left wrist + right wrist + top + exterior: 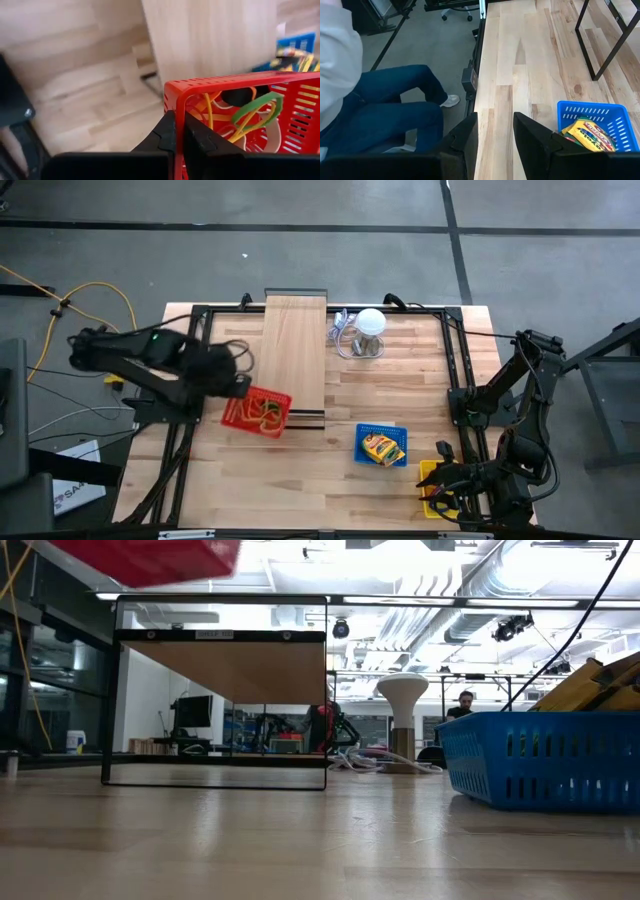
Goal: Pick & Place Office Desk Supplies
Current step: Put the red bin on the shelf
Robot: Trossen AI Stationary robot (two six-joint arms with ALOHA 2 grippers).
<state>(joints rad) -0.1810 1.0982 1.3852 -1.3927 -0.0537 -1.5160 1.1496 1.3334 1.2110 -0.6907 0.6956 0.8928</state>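
High view: left gripper (238, 385) pinching red basket (257, 413) rim, left of centre, blue basket (383, 446) lower right, right gripper (440, 480) bottom right; low view: red basket (150, 560) aloft upper left; left wrist: rubber bands (250, 112) inside; right wrist: fingers (532, 132) parted, empty, packs (592, 134) in blue basket.

No text I can read anywhere from my feeds, print on the yellow-orange packs (381, 447) in the blue basket (398, 430) too small to make out, markings on the white paper (80, 480) beside the desk (300, 490) illegible too
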